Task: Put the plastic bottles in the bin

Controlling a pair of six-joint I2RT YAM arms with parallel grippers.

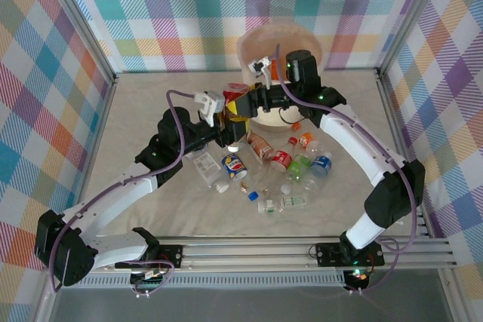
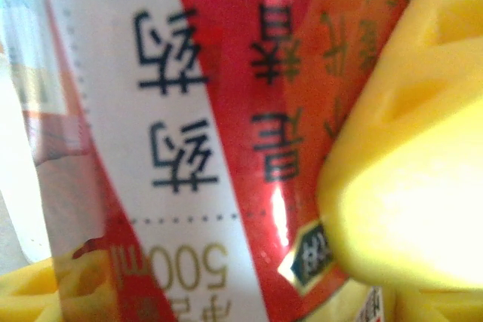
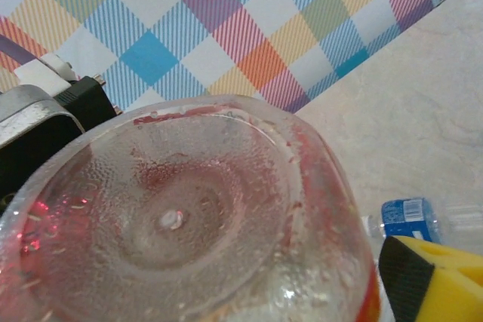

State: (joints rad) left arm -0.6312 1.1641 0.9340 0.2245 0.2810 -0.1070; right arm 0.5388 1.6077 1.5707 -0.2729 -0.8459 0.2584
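Left gripper: We find the left gripper (image 1: 230,120) pinching the clear plastic bottle with the red, white and orange label (image 2: 204,111). Its yellow fingers (image 2: 407,186) press on the label from opposite sides.
Right gripper: The right gripper (image 1: 245,102) sits at the same bottle, end-on to its clear dimpled base (image 3: 173,216). One yellow, black-backed finger (image 3: 438,277) shows just beside that base. We cannot tell whether the jaws stand clear of the plastic or touch it.
Held bottle: It is lifted off the table between the two grippers, just in front of the large round cream-white plastic bin (image 1: 253,39). We judge it is not yet over the rim.
Remaining bottles: A loose pile of small clear plastic bottles (image 1: 283,164) lies on the pale marbled table (image 1: 151,96) near the bin's foot. A blue-labelled one (image 3: 404,216) shows below the right wrist.
Risk, double hold: If both arms pull on the bottle at once, we expect the thin wall to buckle or twist out of the pads.
Risk, early release: If the left lets go before the right has a firm hold on the rounded base, the bottle would drop onto the pile and scatter it.
Risk, short drop: Released where it is now, the bottle would likely fall outside the rim.
Risk, crowding: Both wrists work close against the bin, so a wide swing could knock or shift it.
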